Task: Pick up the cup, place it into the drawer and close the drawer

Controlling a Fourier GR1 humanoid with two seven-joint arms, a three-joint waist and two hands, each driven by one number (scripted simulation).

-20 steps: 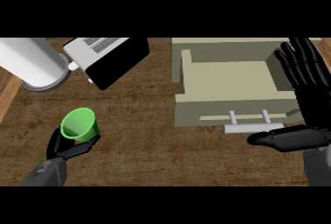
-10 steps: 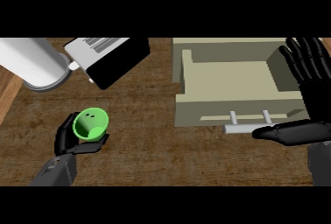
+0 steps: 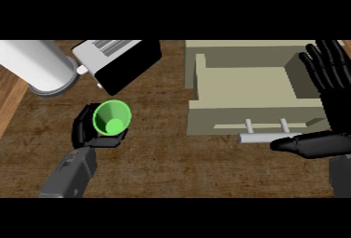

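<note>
The green cup [image 3: 111,118] sits in my left hand [image 3: 90,134], fingers curled round its sides; its open mouth faces up toward the view. It hangs over the dark wood counter, left of the drawer. The beige drawer [image 3: 255,108] stands pulled open at the right, its inside bare, with a grey bar handle [image 3: 267,136] on its front. My right hand [image 3: 328,88] is open at the drawer's right side, fingers straight over the right wall and thumb lying just right of the handle.
A large white cylinder [image 3: 35,65] stands at the back left. Beside it lies a black and white box [image 3: 118,59], tilted. The lighter wooden counter edge [image 3: 9,104] runs along the far left.
My left hand has carried the cup up and to the right, toward the drawer, and the cup now tips its mouth toward the view. The right hand has barely moved.
</note>
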